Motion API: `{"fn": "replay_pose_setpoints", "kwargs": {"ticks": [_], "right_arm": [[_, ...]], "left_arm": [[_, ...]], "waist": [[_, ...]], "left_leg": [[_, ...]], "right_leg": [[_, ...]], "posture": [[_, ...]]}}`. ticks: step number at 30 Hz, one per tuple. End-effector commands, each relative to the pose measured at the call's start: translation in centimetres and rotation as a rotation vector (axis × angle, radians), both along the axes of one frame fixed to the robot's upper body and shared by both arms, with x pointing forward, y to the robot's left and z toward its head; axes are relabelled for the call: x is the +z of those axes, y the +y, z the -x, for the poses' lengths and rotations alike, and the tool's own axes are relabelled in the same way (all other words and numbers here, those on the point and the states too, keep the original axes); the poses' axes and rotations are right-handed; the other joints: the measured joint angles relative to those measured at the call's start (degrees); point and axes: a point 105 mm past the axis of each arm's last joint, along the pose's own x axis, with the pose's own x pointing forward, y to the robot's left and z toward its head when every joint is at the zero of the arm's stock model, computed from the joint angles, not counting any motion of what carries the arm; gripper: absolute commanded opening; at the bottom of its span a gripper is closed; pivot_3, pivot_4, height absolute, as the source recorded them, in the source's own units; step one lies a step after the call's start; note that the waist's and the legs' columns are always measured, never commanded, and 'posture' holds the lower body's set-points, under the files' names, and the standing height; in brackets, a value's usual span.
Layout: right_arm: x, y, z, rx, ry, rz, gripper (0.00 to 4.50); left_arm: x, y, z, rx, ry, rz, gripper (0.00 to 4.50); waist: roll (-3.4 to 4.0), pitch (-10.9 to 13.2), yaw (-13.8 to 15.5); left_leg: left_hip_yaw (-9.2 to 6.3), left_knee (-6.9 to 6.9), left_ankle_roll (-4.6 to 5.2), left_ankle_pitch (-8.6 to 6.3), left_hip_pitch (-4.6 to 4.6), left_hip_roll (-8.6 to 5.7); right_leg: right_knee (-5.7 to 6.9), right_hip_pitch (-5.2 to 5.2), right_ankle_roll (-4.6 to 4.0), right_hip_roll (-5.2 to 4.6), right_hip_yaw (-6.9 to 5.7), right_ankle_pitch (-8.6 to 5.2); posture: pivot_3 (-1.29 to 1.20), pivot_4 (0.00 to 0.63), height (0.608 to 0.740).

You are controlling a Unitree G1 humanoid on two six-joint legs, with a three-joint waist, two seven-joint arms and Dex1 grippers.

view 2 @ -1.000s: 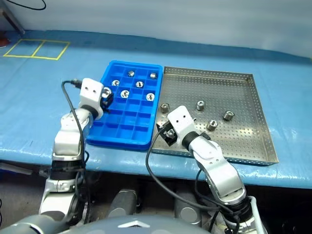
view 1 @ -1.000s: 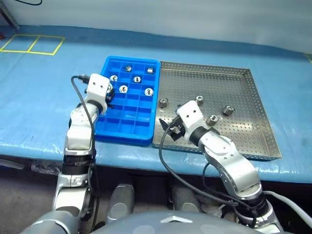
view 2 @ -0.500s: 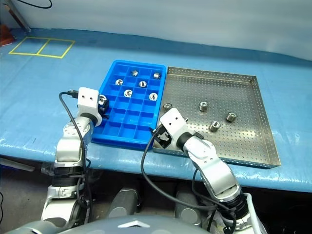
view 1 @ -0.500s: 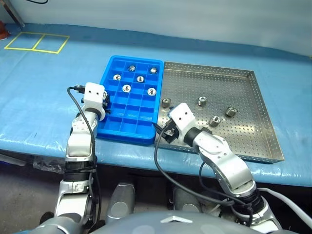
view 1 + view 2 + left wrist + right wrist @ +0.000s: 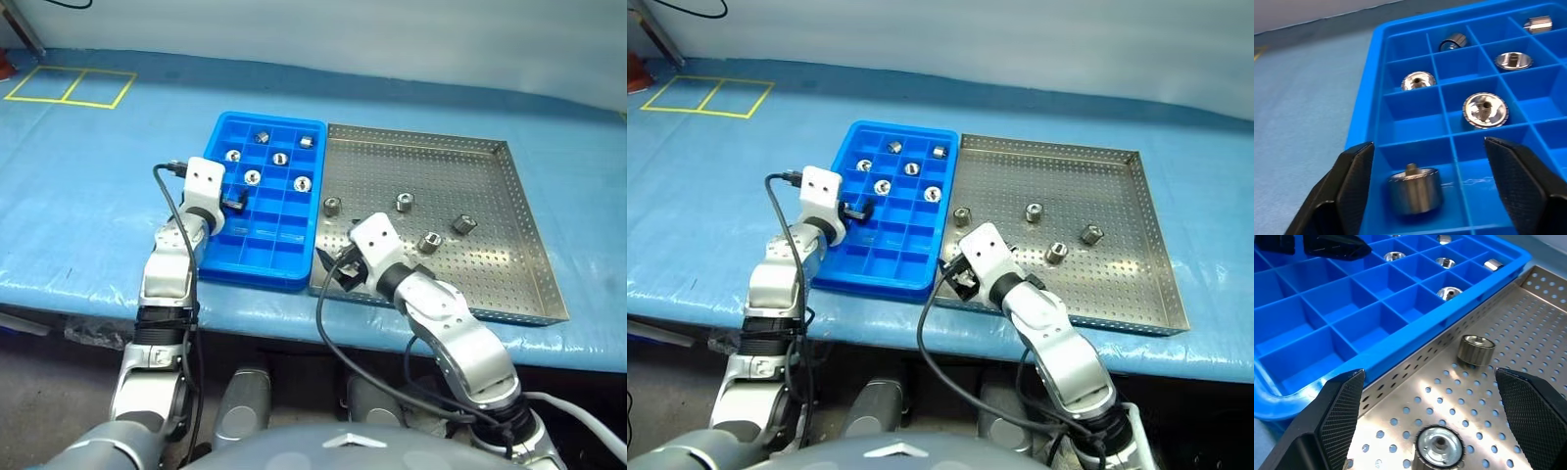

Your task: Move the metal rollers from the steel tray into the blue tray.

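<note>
The blue tray (image 5: 263,245) lies on the table with the steel tray (image 5: 485,269) against its right side. Several metal rollers (image 5: 253,177) sit in the blue tray's far compartments. My left gripper (image 5: 1428,145) is open over the tray's left column, and a roller (image 5: 1415,190) stands loose in the compartment between its fingers. Several more rollers (image 5: 403,202) lie spread over the steel tray. My right gripper (image 5: 1430,374) is open and empty over that tray's near left corner, with one roller (image 5: 1440,448) close below it and another (image 5: 1476,348) a little ahead.
Both trays rest on a table covered in blue sheet (image 5: 88,196), near its front edge. Yellow tape squares (image 5: 69,86) mark the far left of the table. Black cables (image 5: 328,333) trail from both wrists.
My left gripper has come down a little over the blue tray's left column and opened, and the roller it held now stands in a compartment. The right gripper stays put.
</note>
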Motion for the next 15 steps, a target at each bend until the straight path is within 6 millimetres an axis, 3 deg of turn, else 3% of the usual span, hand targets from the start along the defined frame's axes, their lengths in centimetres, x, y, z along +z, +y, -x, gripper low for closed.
{"fn": "replay_pose_setpoints", "kwargs": {"ticks": [1, 4, 7, 10, 15], "right_arm": [[1.1, -2.0, 0.3, -0.075, -0.042, 0.008, 4.50], [0.7, -4.1, 0.9, -0.151, -0.024, 0.028, 4.50], [0.3, -5.7, 1.3, -0.215, -0.010, 0.041, 4.50], [0.1, -6.6, 1.6, -0.263, -0.003, 0.042, 4.50], [-0.2, -6.8, 2.0, -0.299, 0.005, 0.031, 4.50]], "left_arm": [[4.4, -3.5, -0.7, -0.193, -0.117, 0.003, 4.49], [5.7, -8.4, 0.3, -0.543, -0.151, -0.099, 4.49], [5.5, -12.1, 2.8, -0.911, -0.128, -0.196, 4.49], [4.5, -13.6, 3.8, -1.118, -0.044, -0.255, 4.49], [2.0, -14.3, 4.3, -1.353, 0.105, -0.466, 4.49]], "waist": [[-0.01, 0.00, -0.21], [0.00, 0.00, -0.66], [0.03, -0.01, -1.39], [0.04, -0.01, -2.38], [0.04, -0.01, -3.81]], "left_leg": [[0.00, 0.00, 0.00, 0.00, -0.02, 0.00], [0.00, 0.00, 0.00, 0.00, -0.05, -0.01], [0.09, -0.07, 0.01, -0.01, -0.02, -0.01], [0.14, -0.11, 0.02, -0.02, -0.01, 0.02], [0.13, -0.08, 0.05, 0.00, -0.01, 0.06]], "right_leg": [[0.00, -0.01, 0.00, 0.00, 0.00, 0.00], [-0.02, -0.02, 0.00, 0.00, -0.01, 0.00], [-0.11, -0.02, -0.01, -0.02, 0.05, -0.01], [-0.07, -0.09, -0.05, -0.03, 0.08, -0.04], [0.01, -0.13, -0.10, 0.02, 0.07, -0.07]], "posture": [[-0.04, 0.150, 0.740], [-0.05, 0.150, 0.740], [-0.08, 0.150, 0.740], [-0.11, 0.150, 0.740], [-0.14, 0.150, 0.740]]}}
